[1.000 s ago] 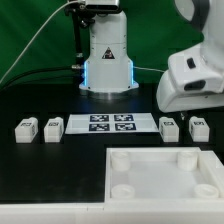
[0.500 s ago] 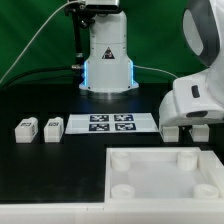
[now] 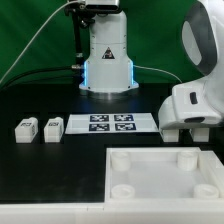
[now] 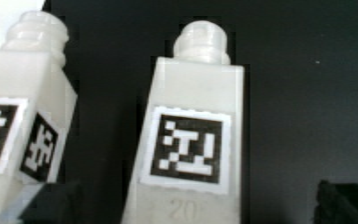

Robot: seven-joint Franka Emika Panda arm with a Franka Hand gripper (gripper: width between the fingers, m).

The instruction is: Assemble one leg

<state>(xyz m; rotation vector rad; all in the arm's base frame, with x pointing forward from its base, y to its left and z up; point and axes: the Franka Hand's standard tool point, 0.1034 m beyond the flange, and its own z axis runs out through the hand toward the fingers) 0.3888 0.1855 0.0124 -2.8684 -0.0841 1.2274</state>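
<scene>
**Arm's come down over the right-hand legs**

Arm (image 3: 195, 100) sits lower than a second ago and now hides the two legs on the exterior view's right. The spare pair (image 3: 38, 128) on the table (image 3: 40, 100) is untouched, on the other side of the marker board (image 3: 110, 123).

Wrist view: the hand (image 4: 202, 200) is spread around the leg (image 4: 201, 120), not gripping yet.

My worry is the neighbour (image 4: 25, 110) just beside it. One finger (image 4: 48, 200) is in that narrow gap, so going lower or closing could clip it and tip it over. An off-centre squeeze could also twist the leg.
</scene>
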